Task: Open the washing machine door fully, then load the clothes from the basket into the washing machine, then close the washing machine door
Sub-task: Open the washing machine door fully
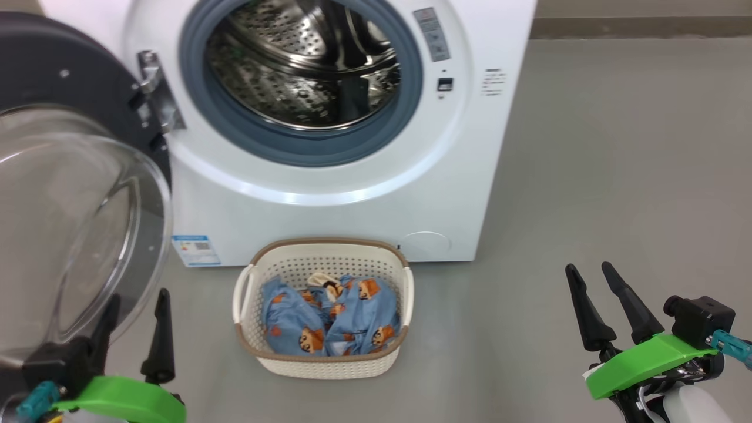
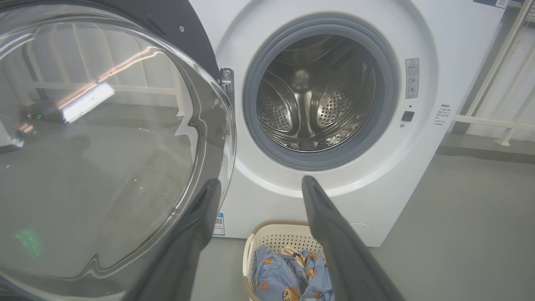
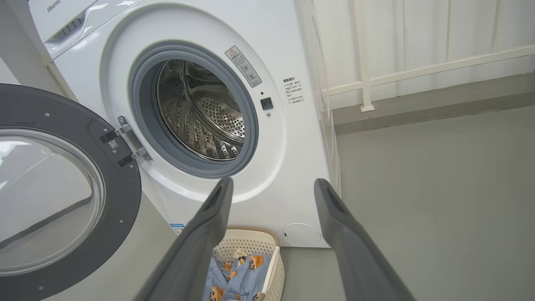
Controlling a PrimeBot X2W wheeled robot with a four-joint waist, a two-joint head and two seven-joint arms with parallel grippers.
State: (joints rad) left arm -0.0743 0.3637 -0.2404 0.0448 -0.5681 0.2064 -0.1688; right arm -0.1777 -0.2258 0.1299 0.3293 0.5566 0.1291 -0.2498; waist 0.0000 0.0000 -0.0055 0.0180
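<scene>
**Q:** Where are the clothes (image 1: 332,320) relative to your jaws?

**A:** In the basket (image 1: 323,365) on the floor (image 1: 587,176), against the washing machine (image 1: 352,223), ahead and between my grippers. My left gripper (image 1: 137,296) is spread and empty, close by the swung-out washing machine door (image 1: 59,76). I can't tell if they touch. My right gripper (image 1: 588,266) is also spread and empty, well off to the right.

**Q:** What do the wrists add?

**A:** Left wrist looks into the steel drum (image 2: 313,104). Right wrist catches the door hinge (image 3: 125,144) and a white railing (image 3: 418,69).
</scene>
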